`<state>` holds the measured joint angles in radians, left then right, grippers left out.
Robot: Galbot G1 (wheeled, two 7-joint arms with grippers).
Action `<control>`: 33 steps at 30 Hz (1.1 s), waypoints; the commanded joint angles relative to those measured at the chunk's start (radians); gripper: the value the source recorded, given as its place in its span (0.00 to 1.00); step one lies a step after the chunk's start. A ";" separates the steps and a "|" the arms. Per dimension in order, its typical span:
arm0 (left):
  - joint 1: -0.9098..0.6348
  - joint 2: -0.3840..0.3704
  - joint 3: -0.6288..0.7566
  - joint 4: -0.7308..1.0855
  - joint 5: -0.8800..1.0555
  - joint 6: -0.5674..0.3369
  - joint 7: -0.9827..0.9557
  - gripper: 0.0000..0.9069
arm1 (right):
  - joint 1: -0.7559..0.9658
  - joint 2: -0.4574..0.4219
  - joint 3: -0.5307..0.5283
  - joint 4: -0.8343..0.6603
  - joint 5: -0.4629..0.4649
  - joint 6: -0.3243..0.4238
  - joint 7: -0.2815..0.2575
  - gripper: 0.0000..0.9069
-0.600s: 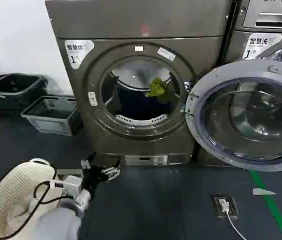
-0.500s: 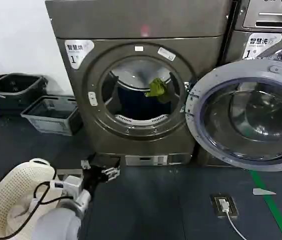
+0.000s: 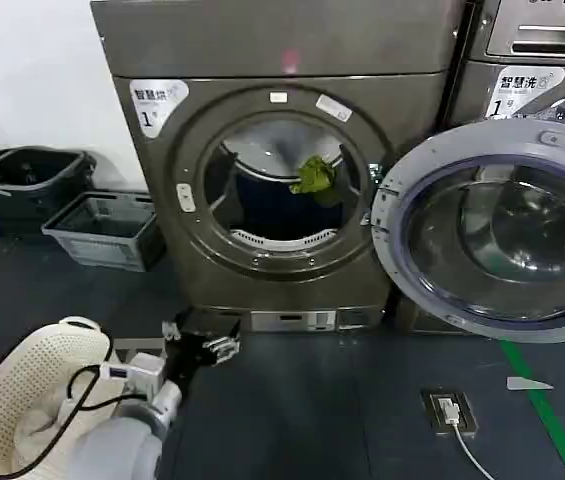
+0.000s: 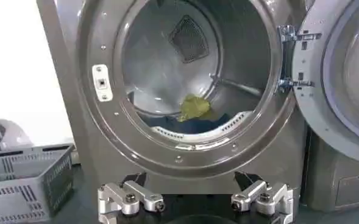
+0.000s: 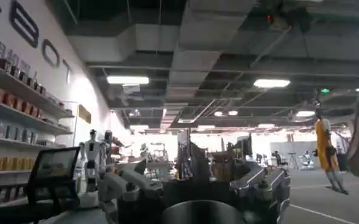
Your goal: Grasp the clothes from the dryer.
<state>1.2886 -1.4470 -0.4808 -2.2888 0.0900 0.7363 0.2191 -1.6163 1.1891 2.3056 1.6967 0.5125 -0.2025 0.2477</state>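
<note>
Progress: task is standing at an early stage; nothing is being held yet, and the reach into the drum is still ahead.
Dryer: bronze-grey dryer (image 3: 272, 190) is standing straight ahead of the robot, its round door (image 3: 497, 235) hanging fully open to the right of the porthole, so the opening step looks done.
Clothes: small yellow-green clothes (image 3: 314, 176) are lying inside the drum, toward the right side of the opening in the head view, clear of the front rim; the left wrist view is showing them (image 4: 194, 108) resting low in the drum just behind the perforated lip.
Left gripper: left gripper (image 3: 205, 347) is hovering low in front of the dryer's base, well below the porthole and well apart from the clothes; its fingers (image 4: 130, 198) are spread wide with nothing between them, pointing toward the drum mouth.
Right gripper: right gripper (image 5: 197, 189) is pointing away from the machines toward a large open hall; its fingers are standing apart and carrying nothing, and the arm appears to be waiting.
Surroundings: cream mesh basket (image 3: 22, 400) is sitting beside the left arm; grey crates (image 3: 102, 228) are resting on the floor to the left of the dryer.
Remaining: judging from this, the left gripper is needing to rise to the porthole, enter the drum, close on the fabric and draw it out.
</note>
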 commanded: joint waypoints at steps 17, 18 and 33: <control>0.009 -0.001 -0.003 -0.005 -0.009 0.049 -0.008 1.00 | 0.004 0.001 -0.012 0.001 -0.003 0.011 0.012 1.00; 0.009 -0.002 -0.003 -0.004 -0.009 0.049 -0.009 1.00 | 0.004 0.001 -0.011 0.001 -0.003 0.012 0.012 1.00; 0.010 -0.001 -0.003 -0.005 -0.017 0.049 -0.023 1.00 | 0.010 0.001 -0.019 0.002 -0.002 0.015 0.018 1.00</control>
<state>1.2980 -1.4488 -0.4847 -2.2957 0.0733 0.7364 0.1973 -1.6086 1.1922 2.2848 1.6981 0.5100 -0.1884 0.2636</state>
